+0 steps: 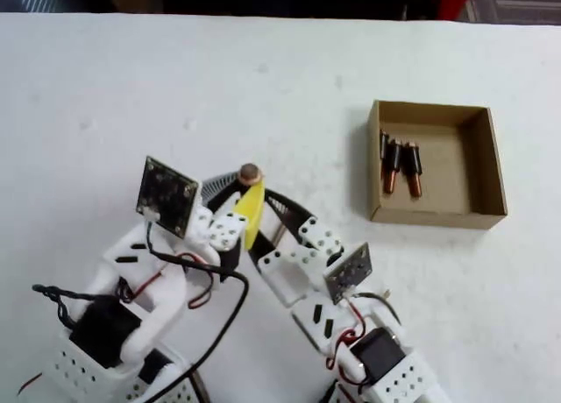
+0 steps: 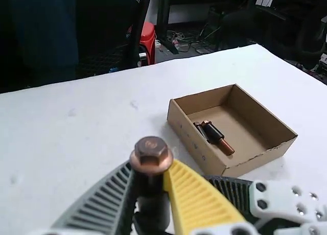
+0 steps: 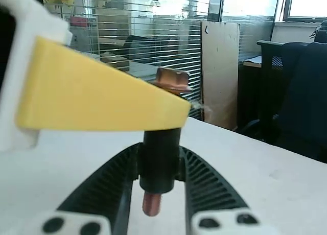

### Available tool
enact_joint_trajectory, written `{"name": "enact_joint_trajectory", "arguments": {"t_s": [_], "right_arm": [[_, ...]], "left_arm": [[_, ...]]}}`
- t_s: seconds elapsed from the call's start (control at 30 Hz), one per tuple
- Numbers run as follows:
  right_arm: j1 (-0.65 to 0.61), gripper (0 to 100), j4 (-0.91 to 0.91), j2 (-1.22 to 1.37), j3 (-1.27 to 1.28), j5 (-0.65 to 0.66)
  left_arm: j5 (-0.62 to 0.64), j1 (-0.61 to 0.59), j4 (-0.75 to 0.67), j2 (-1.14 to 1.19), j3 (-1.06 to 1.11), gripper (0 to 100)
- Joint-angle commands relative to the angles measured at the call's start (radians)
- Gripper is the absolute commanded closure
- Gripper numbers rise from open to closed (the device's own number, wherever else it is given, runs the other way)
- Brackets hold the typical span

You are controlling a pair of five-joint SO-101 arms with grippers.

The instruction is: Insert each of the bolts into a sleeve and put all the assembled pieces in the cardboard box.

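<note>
Left wrist view: left gripper (image 2: 150, 176) closed, grey ribbed finger (image 2: 102, 199) on one side and yellow finger (image 2: 196, 199) on the other. It is clamped on black sleeve (image 2: 152, 191) directly under copper hex head of bolt (image 2: 150, 156). Bolt seated in sleeve, head uppermost, approx. upright.

Right wrist view: right gripper (image 3: 159, 161) closed on same sleeve, lower down, black fingers (image 3: 207, 186) touching it both sides. Bolt tip protrudes below sleeve; whether it touches the surface cannot be determined.

High view: both grippers meet at lower centre of frame, left arm (image 1: 131, 289) coming from lower left, right arm (image 1: 368, 350) from lower right. Bolt head visible at the junction. Surface is white counter (image 1: 131, 88). At right of frame, well apart from grippers, cardboard box (image 1: 429, 217) sits on counter, open top. Inside, nr. its left wall, three assembled pieces (image 1: 399, 166) lie side by side, black sleeves w/ copper ends showing.
</note>
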Motion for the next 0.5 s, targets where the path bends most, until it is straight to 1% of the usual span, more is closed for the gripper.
{"name": "enact_joint_trajectory", "arguments": {"t_s": [0.0,0.07,0.23,0.3,0.37,0.47], "right_arm": [[0.018,98.1,-0.021,-0.012,0.008,-0.009],[0.018,98.1,-0.021,-0.01,0.008,-0.009],[0.018,98.1,-0.021,-0.008,0.008,-0.009],[0.018,98.1,-0.021,-0.007,0.008,-0.009],[0.018,98.1,-0.021,-0.007,0.008,-0.009],[0.018,98.1,-0.019,-0.007,0.008,-0.009]], "left_arm": [[-0.015,0.004,0.023,-0.019,-0.011,98],[-0.015,-0.001,0.023,-0.019,-0.009,96],[-0.012,-0.002,0.031,-0.018,-0.008,78],[-0.012,-0.002,0.031,-0.018,-0.008,72],[-0.015,-0.016,0.028,-0.018,-0.008,71],[-0.017,-0.07,0.023,-0.018,-0.009,71]]}}
